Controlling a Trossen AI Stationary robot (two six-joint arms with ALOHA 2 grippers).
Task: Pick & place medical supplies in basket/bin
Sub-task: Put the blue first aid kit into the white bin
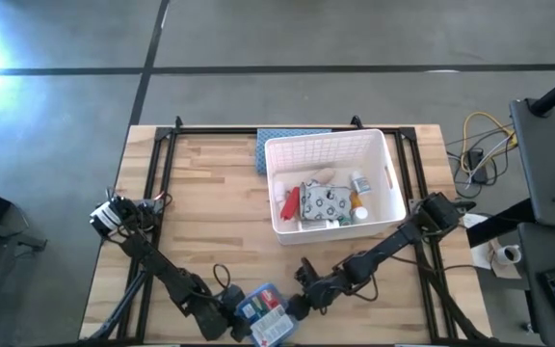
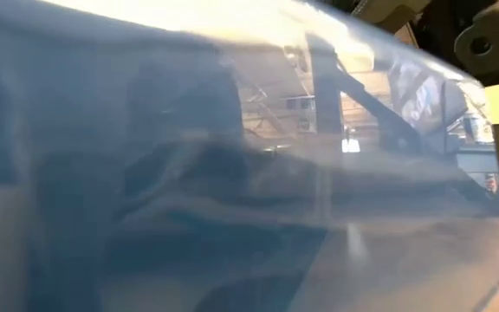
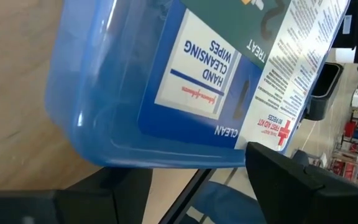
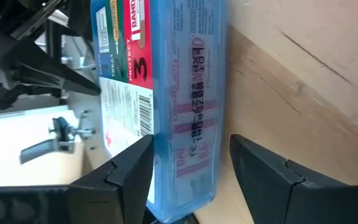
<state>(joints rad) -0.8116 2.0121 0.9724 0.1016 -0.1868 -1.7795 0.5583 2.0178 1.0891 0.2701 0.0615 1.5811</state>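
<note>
Most supplies already lie in the white bin (image 1: pixel 331 154); only the blue first-aid case (image 1: pixel 262 310) remains outside, clamped between the left pincer (image 1: pixel 231 310) and right pincer (image 1: pixel 302 299).

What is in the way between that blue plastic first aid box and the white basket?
Nothing visible. The translucent blue plastic first aid box sits at the near table edge between both pincers; only bare wooden table lies between it and the white slotted plastic basket, whose wall it must clear.
</note>
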